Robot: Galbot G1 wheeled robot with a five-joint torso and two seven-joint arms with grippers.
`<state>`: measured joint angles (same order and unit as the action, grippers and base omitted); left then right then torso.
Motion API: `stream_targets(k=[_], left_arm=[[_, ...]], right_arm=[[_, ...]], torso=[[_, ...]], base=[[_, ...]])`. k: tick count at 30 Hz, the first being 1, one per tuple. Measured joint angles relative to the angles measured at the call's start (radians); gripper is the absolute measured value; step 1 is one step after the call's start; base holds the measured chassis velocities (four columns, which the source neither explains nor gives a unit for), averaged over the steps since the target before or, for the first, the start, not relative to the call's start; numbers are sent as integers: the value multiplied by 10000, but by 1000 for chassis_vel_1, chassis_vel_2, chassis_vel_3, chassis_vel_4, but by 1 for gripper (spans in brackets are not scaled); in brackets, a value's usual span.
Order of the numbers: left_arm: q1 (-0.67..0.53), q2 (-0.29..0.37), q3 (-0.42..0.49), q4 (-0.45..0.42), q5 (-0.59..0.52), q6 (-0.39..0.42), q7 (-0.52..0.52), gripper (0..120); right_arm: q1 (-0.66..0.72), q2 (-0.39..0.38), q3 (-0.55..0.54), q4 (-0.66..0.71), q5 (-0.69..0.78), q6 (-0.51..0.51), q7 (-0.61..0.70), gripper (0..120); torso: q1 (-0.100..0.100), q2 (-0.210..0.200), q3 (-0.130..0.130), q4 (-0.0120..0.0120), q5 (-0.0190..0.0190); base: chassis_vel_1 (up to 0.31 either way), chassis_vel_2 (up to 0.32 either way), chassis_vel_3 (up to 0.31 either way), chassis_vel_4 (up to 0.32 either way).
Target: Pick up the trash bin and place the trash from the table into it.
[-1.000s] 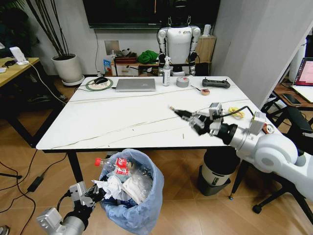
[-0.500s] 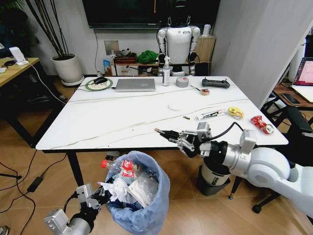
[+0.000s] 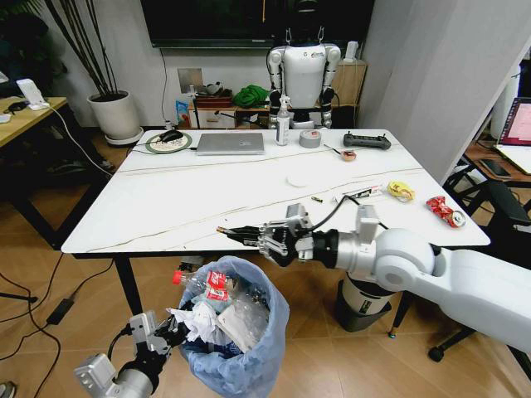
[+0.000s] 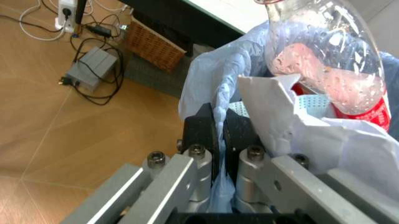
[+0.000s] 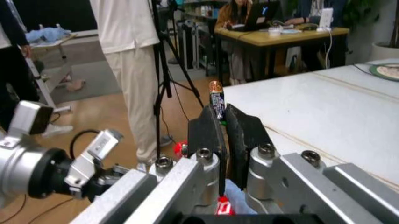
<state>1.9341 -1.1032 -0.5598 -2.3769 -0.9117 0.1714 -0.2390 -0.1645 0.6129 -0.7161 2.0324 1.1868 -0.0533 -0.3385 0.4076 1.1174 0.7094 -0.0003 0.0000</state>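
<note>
The step in hand looks like carrying one piece of trash to the drop. The right gripper (image 3: 253, 236), jaws pressed together on a small dark battery with a coppery tip (image 5: 216, 100), reaches out past the near edge of the large white marble-look table with black edge (image 3: 207, 199), above and just short of the small round trash bin lined with a crinkly light-blue plastic bag (image 3: 249, 348). The battery's long axis runs on from the fingers, its free end pointing toward the robot's left, roughly level. The left gripper (image 4: 218, 135) is clamped on the bag's rim, holding the bin low beside the table's front edge; it is already heaped with a clear red-labelled bottle (image 3: 203, 284) and crumpled white tissues (image 3: 195, 322). The next move likely calls for bringing the battery over the bin's mouth before letting go. A crushed red can (image 3: 444, 211) and a yellow wrapper (image 3: 401, 191) lie on the table's right side.
</note>
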Motion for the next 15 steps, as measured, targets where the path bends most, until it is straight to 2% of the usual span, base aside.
stream_targets(k=[15], left_arm=[[-49, -17, -145, 15, -137, 10, -27, 0]], right_arm=[[328, 887, -1023, -751, -278, 161, -27, 1]], torso=[[0, -1, 0, 0, -1]], base=[[0, 0, 0, 0]])
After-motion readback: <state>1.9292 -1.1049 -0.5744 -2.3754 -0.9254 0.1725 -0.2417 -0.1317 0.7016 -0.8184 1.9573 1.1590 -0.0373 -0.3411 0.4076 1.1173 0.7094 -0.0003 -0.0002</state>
